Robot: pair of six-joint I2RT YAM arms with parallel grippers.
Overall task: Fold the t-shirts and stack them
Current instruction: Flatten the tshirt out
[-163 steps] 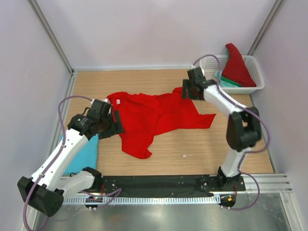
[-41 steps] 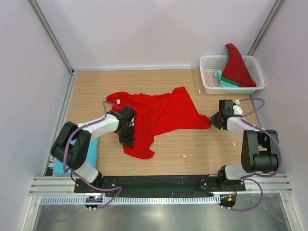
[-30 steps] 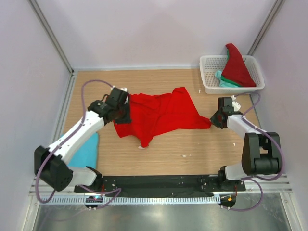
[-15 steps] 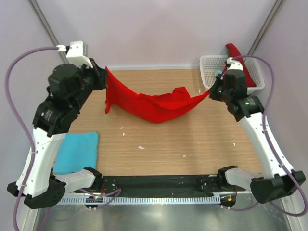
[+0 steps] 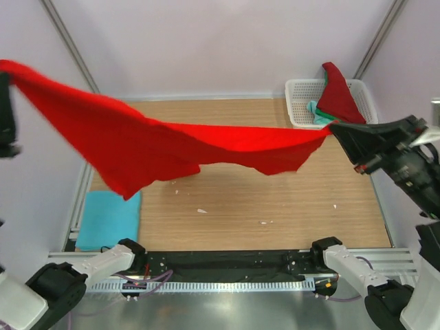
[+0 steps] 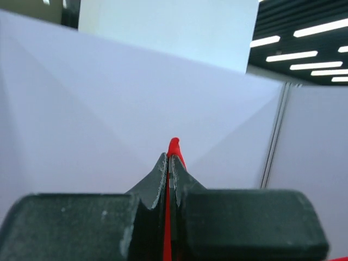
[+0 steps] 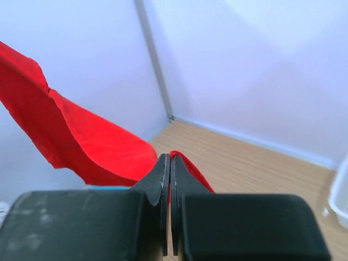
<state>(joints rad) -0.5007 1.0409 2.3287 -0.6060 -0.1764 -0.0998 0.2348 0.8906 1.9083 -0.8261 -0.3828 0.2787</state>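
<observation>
Five t-shirts show: two red, one light blue, one green, one light teal. There is one white basket [image 5: 297,103] and two end effectors, each pinching cloth.

The left end effector [image 6: 167,163] has its fingers pressed together on a thin edge of the red t-shirt [image 5: 172,141]. The right end effector [image 7: 170,160] is likewise clamped on a red fold at its fingertips. From the left one the shirt runs across to the right one as a long, sagging band, held high in the air and clear of the counter [image 5: 275,199]. Its widest part hangs down nearer the left end effector.

Beneath the left end effector and that hanging part, the light blue t-shirt [image 5: 110,218] lies flat on the counter as a folded rectangle. Just beyond the right end effector's tips stands the basket, with the second red t-shirt [image 5: 342,96] heaped in it and rising above the rim, and the green and light teal t-shirts [image 5: 317,113] under it.

In the overhead view the left end effector is almost wholly cut off at the picture's edge; only a dark sliver shows. Its wrist view gives just a red strip between the fingers, the rest of the shirt hidden behind them. The green and light teal shirts are mostly covered, showing only small edges. The hanging red cloth overlaps the blue shirt's far edge. Collar and sleeves of the held shirt cannot be made out.
</observation>
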